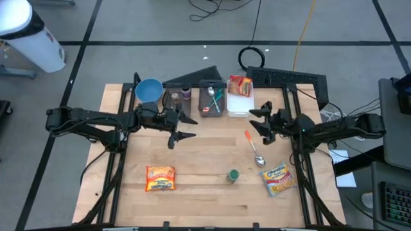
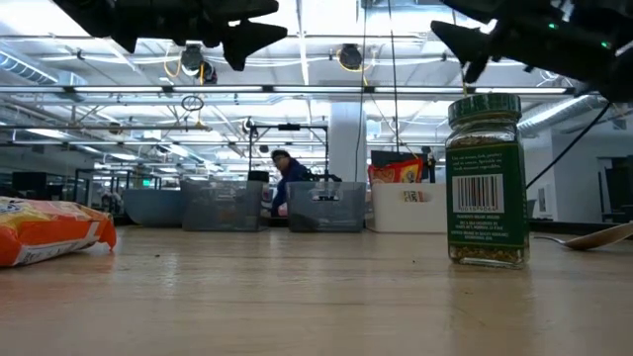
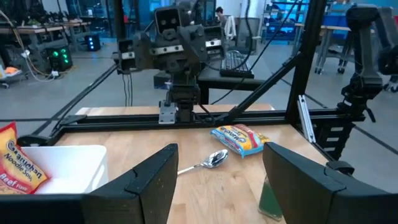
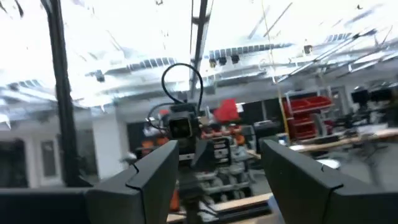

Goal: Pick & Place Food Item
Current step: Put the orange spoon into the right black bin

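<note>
The left gripper [image 1: 183, 127] hangs above the counter [image 1: 199, 192] with its fingers spread and nothing between them, its arm reaching in level from the left edge. The right gripper [image 1: 259, 122] faces it from the other side, fingers likewise apart and empty, lifted off the wood and tilted upward.

Between the two grippers the middle of the counter lies bare. Toward the near edge sit an orange noodle packet [image 1: 160, 178], a green-lidded spice jar [image 1: 233, 176] standing upright, and a yellow snack bag [image 1: 279, 179] near the right rail. A spoon with an orange handle [image 1: 253, 149] lies just below the right gripper.

Along the far edge stand a blue bowl [image 1: 149, 90], a grey bin with utensils [image 1: 212, 99] and a white bin [image 1: 239, 102] holding a red packet [image 1: 241, 84]; in the left wrist view its label reads "Noodle Soup". The jar shows a barcode in the low view; its other print is too small to read.
</note>
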Motion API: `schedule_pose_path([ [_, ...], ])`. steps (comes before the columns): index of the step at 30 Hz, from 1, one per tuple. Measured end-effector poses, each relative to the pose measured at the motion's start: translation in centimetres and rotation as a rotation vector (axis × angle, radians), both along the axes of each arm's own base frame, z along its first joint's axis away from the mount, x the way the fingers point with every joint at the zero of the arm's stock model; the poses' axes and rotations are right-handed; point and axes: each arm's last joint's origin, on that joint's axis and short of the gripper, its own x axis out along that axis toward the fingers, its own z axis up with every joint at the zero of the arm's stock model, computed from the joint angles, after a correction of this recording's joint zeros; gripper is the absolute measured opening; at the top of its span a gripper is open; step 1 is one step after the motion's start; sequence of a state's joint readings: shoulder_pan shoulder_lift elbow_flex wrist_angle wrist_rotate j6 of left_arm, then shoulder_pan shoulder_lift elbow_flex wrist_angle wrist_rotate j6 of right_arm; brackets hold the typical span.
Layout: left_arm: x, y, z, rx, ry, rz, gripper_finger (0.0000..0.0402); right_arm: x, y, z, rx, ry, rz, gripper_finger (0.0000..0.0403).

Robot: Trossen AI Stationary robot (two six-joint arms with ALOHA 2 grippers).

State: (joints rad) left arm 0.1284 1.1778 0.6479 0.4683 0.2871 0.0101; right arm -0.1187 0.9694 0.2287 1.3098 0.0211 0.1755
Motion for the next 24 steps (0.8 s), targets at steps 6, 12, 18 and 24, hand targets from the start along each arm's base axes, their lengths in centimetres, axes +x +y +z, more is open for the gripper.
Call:
schedule_pose_path([
  [6, 0.1, -0.5, 0.2, -0.021, -0.012, -0.017, 0.0246, -0.6, 0.9, -1.8, 0.106, 0.038, 0.147, 0.0222],
  [12, 0.1, -1.7, 0.1, -0.068, 0.002, -0.06, 0.0246, 0.3, 2.2, -3.8, 0.097, 0.228, 0.3, 0.0222],
  [18, 1.1, -3.8, -1.4, -0.086, 0.067, -0.074, 0.0246, 1.1, 3.5, -5.5, 0.049, 0.353, 0.348, 0.0222],
  [24, 2.1, -5.7, -3.5, -0.141, 0.17, -0.093, 0.0246, 1.4, 3.9, -5.8, 0.023, 0.337, 0.358, 0.0222],
])
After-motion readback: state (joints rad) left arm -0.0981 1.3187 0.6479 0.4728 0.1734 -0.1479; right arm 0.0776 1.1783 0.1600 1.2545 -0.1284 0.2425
